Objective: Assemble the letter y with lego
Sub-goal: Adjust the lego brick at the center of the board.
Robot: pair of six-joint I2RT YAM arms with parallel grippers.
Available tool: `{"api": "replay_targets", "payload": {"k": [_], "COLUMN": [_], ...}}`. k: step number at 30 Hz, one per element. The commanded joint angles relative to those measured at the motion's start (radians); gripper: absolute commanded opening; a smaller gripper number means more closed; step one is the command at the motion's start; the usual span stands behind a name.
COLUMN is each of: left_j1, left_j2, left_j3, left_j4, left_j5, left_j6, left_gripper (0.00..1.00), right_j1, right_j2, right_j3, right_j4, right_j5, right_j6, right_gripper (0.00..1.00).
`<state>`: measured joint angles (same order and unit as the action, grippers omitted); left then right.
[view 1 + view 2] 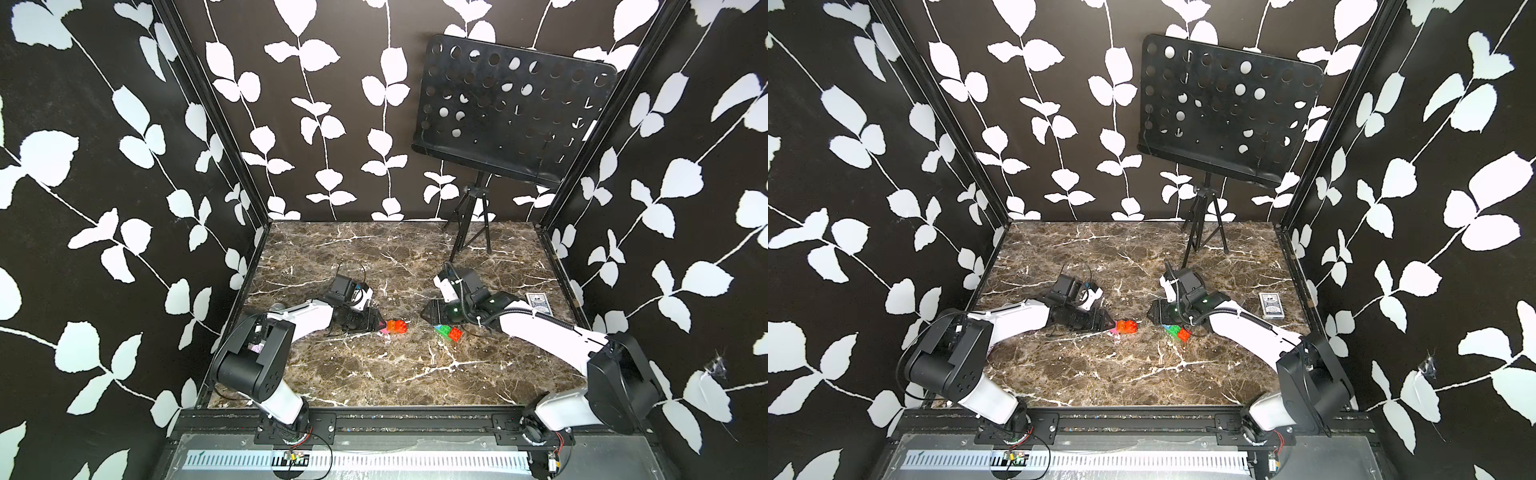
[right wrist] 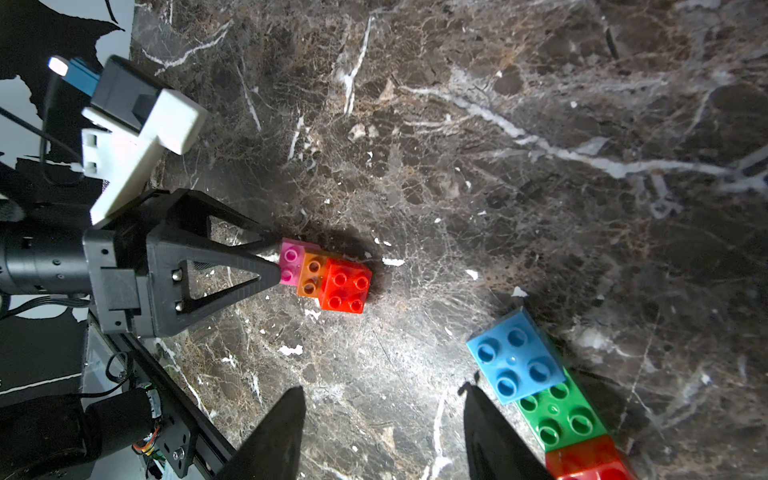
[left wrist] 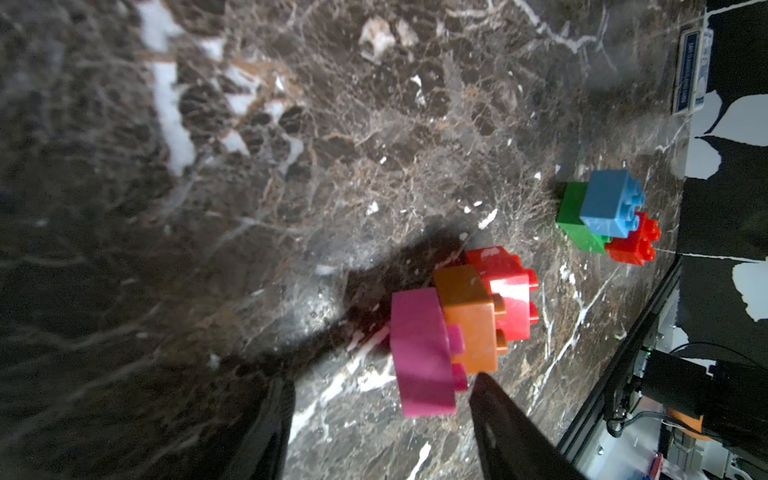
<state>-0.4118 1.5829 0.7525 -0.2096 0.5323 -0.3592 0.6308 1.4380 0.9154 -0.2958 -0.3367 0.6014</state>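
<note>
I am holding my left tool point(image 2: 275, 261) parted and empty at the pink-orange-red tail point(image 2: 328, 276), my right tool point(image 2: 382, 388) likewise beside the blue-green-red top point(image 2: 557, 411), the letter y's two halves lying apart on the table point(image 2: 540, 208), unjoined.

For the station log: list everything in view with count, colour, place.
pink brick: one, pink, row end at left end effector's tips.
orange brick: one, orange, middle of row.
green brick: one, green, long, near right end effector.
blue brick: one, light blue, atop green brick.
red bricks: two, red; one ends row, one at green brick's other end.
card box: one, blue-white, right side.
music stand: one, black, back right.
table: one, brown marble, centre.
walls: three, black, white leaves, surrounding.
left end effector: one, black, open.
right end effector: one, black, open.
</note>
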Motion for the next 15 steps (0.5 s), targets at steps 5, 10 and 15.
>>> {"api": "replay_targets", "payload": {"k": [5,10,15], "left_j1": [0.021,0.025,0.025], "left_j2": [0.006,0.005,0.005], "left_j3": [-0.008,-0.014,-0.024], "left_j4": [-0.019,-0.015,-0.017], "left_j5": [-0.037,-0.033,-0.039], "left_j6": [-0.012,-0.012,-0.011], "left_gripper": [0.64,0.62,0.58], "right_j1": [0.004,0.007,0.018], "right_j2": [0.022,0.039,0.063], "right_j3": [0.016,0.031,0.064], "right_j4": [0.024,0.027,0.026], "right_j5": [-0.021,-0.029,-0.039], "right_j6": [0.015,0.025,0.042], "right_gripper": [0.61,0.63,0.63]}}
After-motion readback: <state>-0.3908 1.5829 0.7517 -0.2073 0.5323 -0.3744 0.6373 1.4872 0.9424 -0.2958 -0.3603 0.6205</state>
